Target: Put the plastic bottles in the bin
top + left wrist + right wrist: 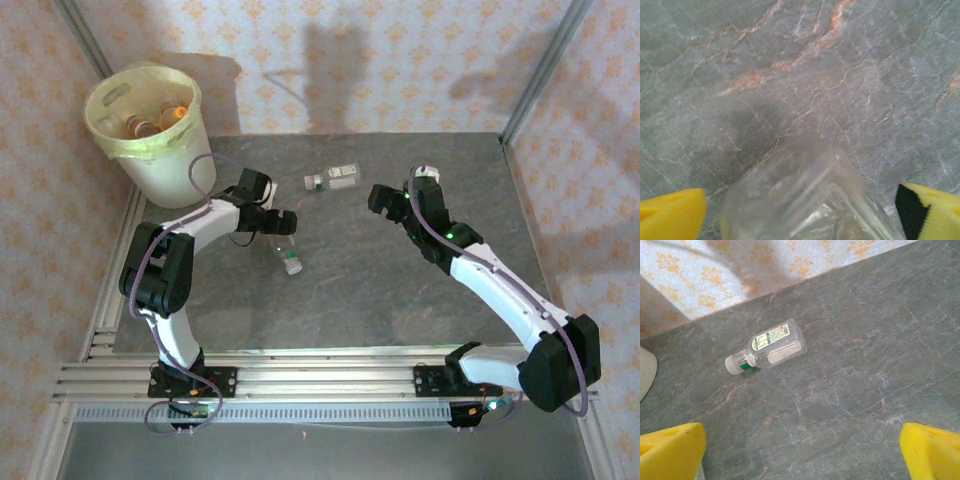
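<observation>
The cream bin (165, 165) with its pale yellow liner stands at the table's far left, and several bottles (158, 121) lie inside it. One clear bottle (335, 178) with a white cap lies on its side at the back middle of the table. A second clear bottle (290, 260) lies just in front of my left gripper (278, 224). In the left wrist view that bottle (805, 192) sits blurred between the yellow fingers (670, 215), with a gap on each side, so the left gripper (800, 212) is open. My right gripper (802, 455) is open and empty, hovering short of the white-capped bottle (771, 347).
Patterned walls close off the back and sides. A metal post (535, 70) rises at the back right corner. Aluminium rails (330, 380) run along the near edge by the arm bases. The bin's lower side shows at the left edge of the right wrist view.
</observation>
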Robot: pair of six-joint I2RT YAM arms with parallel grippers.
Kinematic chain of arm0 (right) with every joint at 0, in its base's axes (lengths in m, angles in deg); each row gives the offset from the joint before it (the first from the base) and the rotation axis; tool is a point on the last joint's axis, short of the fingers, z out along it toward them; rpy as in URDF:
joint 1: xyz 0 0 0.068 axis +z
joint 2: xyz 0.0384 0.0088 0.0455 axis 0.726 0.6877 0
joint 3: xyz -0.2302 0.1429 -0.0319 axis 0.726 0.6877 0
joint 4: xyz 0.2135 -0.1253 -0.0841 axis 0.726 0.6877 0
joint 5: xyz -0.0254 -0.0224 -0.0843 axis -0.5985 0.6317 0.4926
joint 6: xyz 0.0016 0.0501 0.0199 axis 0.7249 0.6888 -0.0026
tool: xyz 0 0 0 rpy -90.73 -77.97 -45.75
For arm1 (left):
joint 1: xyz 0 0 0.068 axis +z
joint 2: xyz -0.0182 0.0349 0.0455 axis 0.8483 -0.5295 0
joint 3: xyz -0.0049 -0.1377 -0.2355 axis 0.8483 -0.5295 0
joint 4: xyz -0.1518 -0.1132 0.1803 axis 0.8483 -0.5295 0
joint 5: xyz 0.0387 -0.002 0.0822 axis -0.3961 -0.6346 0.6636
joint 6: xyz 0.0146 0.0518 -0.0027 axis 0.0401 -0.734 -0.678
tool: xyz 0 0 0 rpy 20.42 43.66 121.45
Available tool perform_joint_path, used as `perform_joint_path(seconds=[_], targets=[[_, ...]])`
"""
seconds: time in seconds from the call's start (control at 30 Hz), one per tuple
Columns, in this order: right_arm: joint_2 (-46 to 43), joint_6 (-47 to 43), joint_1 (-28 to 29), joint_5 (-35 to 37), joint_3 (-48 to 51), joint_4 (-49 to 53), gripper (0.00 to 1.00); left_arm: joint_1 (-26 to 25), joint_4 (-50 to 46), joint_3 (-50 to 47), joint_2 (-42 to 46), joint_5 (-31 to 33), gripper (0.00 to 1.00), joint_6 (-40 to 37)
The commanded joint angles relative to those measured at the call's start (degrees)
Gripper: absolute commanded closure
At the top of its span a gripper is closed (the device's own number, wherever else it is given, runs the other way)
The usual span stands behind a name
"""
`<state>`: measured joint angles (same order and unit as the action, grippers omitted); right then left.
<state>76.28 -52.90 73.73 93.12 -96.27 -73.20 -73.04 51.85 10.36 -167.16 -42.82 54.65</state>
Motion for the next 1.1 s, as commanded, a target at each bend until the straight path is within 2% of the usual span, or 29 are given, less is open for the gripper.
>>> perform_joint_path(seconds=[0.0, 0.13, 0.2, 0.27, 0.43, 0.5, 0.57, 0.7, 0.87, 0.9, 1.0, 1.07], targets=[[-0.96, -1.16, -0.26, 2.2, 0.2, 0.18, 0.01, -0.02, 0.04, -0.7, 2.18, 0.95, 0.0, 1.99], [-1.23, -1.25, -0.26, 2.64, 0.96, 0.04, 0.01, -0.8, -1.17, -1.44, 3.45, 5.43, 0.0, 9.83], [-1.19, -1.29, -0.28, 2.93, 1.46, -0.12, 0.01, -2.98, -3.54, -1.49, 4.67, 10.92, 0.0, 15.01], [-1.22, -1.26, -0.3, 3.04, 1.93, -0.7, 0.01, -5.66, -6.43, -1.56, 6.04, 16.74, 0.0, 20.98], [-1.01, -2.06, -0.44, 2.26, 1.89, -1.4, 0.01, -9.98, -14.68, -0.39, 5.75, 24.46, 0.0, 37.91], [-1.05, -2.66, -0.55, 2.08, 1.69, -1.14, 0.01, -12.78, -17.8, 0.47, 6.11, 30.29, 0.0, 41.0], [-1.18, -3.22, -0.48, 2.16, 1.82, -0.96, 0.01, -14.87, -18.94, 0.96, 6.49, 33.33, 0.0, 42.79], [-1.22, -3.78, -0.57, 2.04, 2.22, -0.72, 0.01, -15.05, -19.62, 1.72, 5.56, 32.2, 0.0, 43.68], [-4.37, -4.74, -0.65, -0.05, 3.74, -0.9, 0.01, -14.98, -18.1, 0.98, 9.66, 30.34, 0.0, 35.42], [-5.11, -6.01, -0.63, -2.6, 4.79, -2.32, 0.01, -14.85, -19.01, 0.89, 11.04, 30.69, 0.0, 34.88], [-6.35, -14.74, -0.4, -19.55, 9.07, -9.31, 0.01, -13.12, -21.52, -0.39, 16.38, 28.91, 0.0, 36.27], [-4.38, -20.08, 0.84, -25.84, 9.89, -11.2, 0.01, -11.51, -22.16, -2.09, 20.18, 25.87, 0.0, 39.07]])
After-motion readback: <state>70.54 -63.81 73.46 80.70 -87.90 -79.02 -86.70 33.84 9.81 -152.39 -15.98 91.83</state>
